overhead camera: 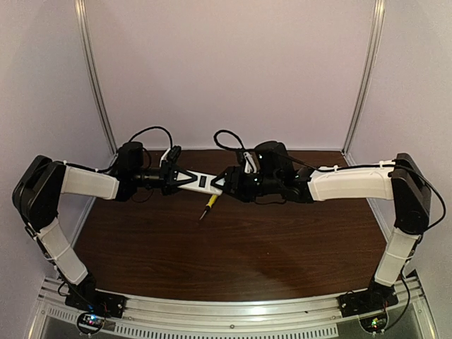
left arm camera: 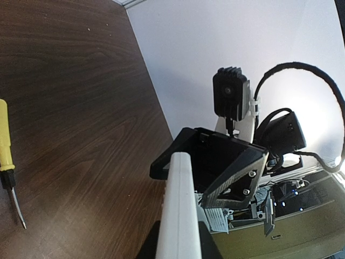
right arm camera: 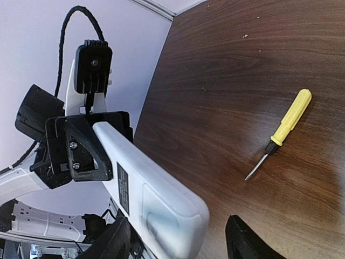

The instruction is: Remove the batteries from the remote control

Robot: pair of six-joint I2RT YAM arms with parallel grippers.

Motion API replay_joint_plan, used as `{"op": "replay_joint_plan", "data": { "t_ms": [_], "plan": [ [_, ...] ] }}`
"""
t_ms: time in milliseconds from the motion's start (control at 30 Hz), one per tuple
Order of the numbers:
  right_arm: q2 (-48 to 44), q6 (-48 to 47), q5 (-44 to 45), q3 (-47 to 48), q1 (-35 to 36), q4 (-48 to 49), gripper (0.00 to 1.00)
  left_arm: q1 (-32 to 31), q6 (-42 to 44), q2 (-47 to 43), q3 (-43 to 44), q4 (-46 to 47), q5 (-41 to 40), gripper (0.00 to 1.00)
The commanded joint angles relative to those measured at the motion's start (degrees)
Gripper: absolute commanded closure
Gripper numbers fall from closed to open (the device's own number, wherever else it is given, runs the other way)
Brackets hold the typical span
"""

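Observation:
The white remote control (overhead camera: 201, 181) hangs in the air above the table, level between the two arms. My left gripper (overhead camera: 171, 176) is shut on its left end; in the left wrist view the remote (left arm camera: 180, 216) runs edge-on away from the jaws. My right gripper (right arm camera: 180, 243) is open at the other end, one dark finger (right arm camera: 113, 240) close beside the remote (right arm camera: 145, 189) and the other finger (right arm camera: 248, 240) well apart from it. The remote's back faces the right wrist camera, with a label and a closed cover panel (right arm camera: 161, 208). The batteries are hidden.
A yellow-handled screwdriver (overhead camera: 210, 204) lies on the dark wooden table (overhead camera: 233, 247) just below the remote, also seen as the screwdriver (right arm camera: 283, 129) in the right wrist view. White walls and metal rails close in the back and sides.

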Motion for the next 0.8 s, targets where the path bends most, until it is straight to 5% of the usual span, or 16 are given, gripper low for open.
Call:
{"op": "replay_joint_plan", "data": {
  "t_ms": [0, 467, 767],
  "plan": [
    [1.3, -0.5, 1.0, 1.5, 0.6, -0.4, 0.40, 0.2, -0.4, -0.7, 0.8, 3.8, 1.5, 1.00],
    [1.3, -0.2, 1.3, 1.0, 0.6, 0.5, 0.52, 0.2, -0.6, -0.9, 0.7, 4.6, 2.1, 1.00],
    [0.8, -0.5, 1.7, 1.1, 0.1, -0.8, 0.49, 0.2, -0.7, -1.0, 0.7, 4.8, 2.2, 1.00]
  ]
}}
